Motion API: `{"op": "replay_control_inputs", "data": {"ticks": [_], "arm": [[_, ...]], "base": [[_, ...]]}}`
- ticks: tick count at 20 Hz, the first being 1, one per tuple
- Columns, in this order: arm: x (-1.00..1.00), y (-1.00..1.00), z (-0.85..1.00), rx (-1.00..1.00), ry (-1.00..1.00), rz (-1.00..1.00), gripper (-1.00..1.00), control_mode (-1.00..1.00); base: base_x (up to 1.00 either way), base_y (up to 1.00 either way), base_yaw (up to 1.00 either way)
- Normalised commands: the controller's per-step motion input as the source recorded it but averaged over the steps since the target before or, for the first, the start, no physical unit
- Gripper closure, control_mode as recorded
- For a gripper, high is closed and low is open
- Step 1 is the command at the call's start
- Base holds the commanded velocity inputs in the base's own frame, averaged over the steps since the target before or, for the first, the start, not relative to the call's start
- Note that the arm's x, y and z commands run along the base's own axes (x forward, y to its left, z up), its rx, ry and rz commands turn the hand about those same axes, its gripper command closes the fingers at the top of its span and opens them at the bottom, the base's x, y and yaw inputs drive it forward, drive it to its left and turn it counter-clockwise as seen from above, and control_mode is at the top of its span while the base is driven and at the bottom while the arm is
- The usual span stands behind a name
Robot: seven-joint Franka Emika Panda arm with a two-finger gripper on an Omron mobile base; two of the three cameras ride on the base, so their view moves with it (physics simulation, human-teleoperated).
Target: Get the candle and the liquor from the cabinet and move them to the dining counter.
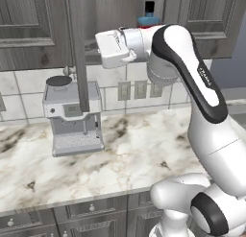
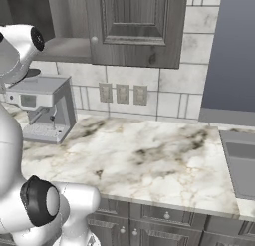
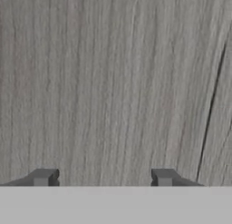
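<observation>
Marble-look bench (image 1: 144, 154) with grey-brown veins, running along the tiled wall above dark drawer fronts. On it, toward the left end against the wall, a grey coffee machine (image 1: 72, 117), upright, drip tray facing forward. Higher up, open cabinet (image 1: 29, 25) shelf (image 1: 96, 46); on it, behind the arm, the liquor (image 1: 149, 17), upright, black cap and blue shoulder visible, the rest hidden.
</observation>
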Motion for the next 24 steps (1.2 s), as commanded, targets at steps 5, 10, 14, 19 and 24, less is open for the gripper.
{"op": "replay_control_inputs", "data": {"ticks": [5,10,14,19,24], "arm": [[-0.14,-0.49,0.12,0.00,-0.04,-0.09,-1.00,-1.00],[-0.32,-0.76,0.02,-0.01,-0.04,-0.17,-1.00,-1.00],[-0.30,-0.86,0.02,-0.01,-0.01,-0.26,-1.00,-1.00],[-0.20,-0.83,0.05,0.00,0.00,-0.36,-1.00,-1.00],[-0.21,-0.74,0.00,-0.01,0.00,-0.44,-1.00,-1.00]], "base": [[0.00,0.00,0.00],[0.00,0.00,0.00],[0.00,0.00,0.00],[0.00,0.00,0.00],[0.00,0.00,0.00]]}}
